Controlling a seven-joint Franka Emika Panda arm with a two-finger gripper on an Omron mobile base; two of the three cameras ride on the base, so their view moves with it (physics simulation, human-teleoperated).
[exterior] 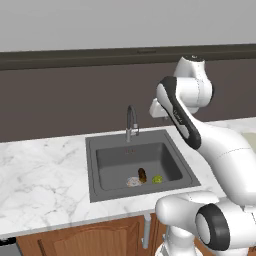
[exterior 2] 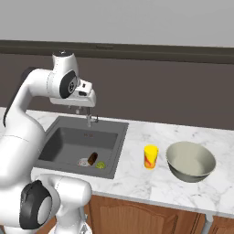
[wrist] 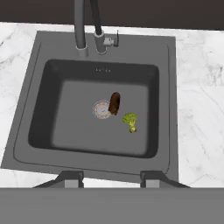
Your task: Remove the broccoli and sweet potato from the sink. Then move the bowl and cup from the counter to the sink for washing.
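Gripper (wrist: 109, 178) hangs high above the sink (wrist: 168, 87), fingers spread apart, holding nothing. Sweet potato (wrist: 114, 103) lies on the basin floor touching the drain (wrist: 101, 109), with the broccoli (wrist: 130, 121) just beside it, nearer the front wall. Yellow cup (exterior 2: 150, 156) and grey-green bowl (exterior 2: 190, 161) stand next to each other on the marble bench (exterior 2: 151, 183), right of the sink.

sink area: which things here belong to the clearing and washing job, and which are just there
Part of the job:
- small yellow-green broccoli floret
- dark brown oval sweet potato
- square dark grey sink
- wide grey-green bowl
- small yellow cup
- white marble counter

Just there:
- curved chrome faucet
- brown wooden cabinet doors
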